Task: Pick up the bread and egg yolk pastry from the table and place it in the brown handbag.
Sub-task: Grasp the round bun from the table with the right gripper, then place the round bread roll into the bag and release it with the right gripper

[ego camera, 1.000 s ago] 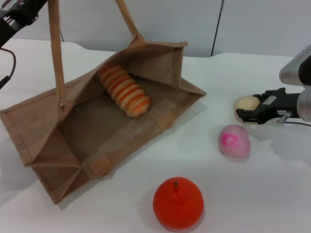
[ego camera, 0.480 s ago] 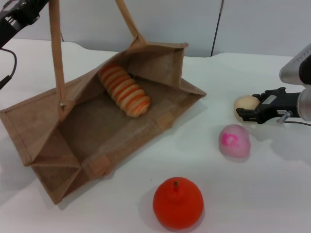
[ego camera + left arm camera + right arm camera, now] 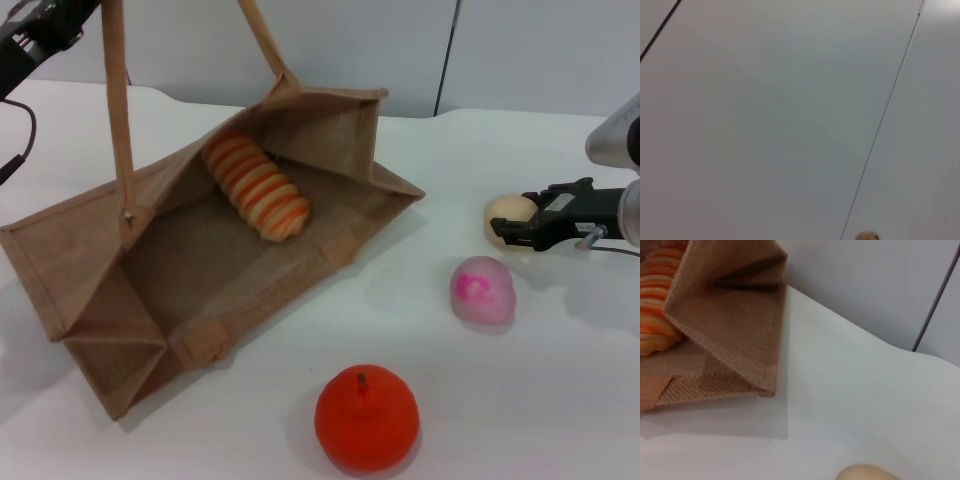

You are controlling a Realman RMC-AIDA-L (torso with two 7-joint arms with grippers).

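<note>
The brown handbag (image 3: 200, 270) lies open on its side on the white table. The striped bread (image 3: 256, 186) rests inside it near the back wall and also shows in the right wrist view (image 3: 655, 315). The pale egg yolk pastry (image 3: 504, 211) sits on the table at the right. My right gripper (image 3: 515, 226) is closed on the pastry, with its jaws either side of it. The right wrist view shows only the pastry's top (image 3: 867, 473). My left arm (image 3: 35, 30) is at the top left beside the raised bag handle (image 3: 116, 110).
A pink ball (image 3: 483, 289) lies just in front of the pastry. A round orange-red fruit (image 3: 366, 418) sits near the front edge. The bag's corner (image 3: 740, 340) faces the right wrist camera. The left wrist view shows wall panels (image 3: 790, 125) and the top of a small beige round thing at its bottom edge.
My right gripper has barely moved at the pastry. The bag, bread, pink ball and fruit have not moved.
</note>
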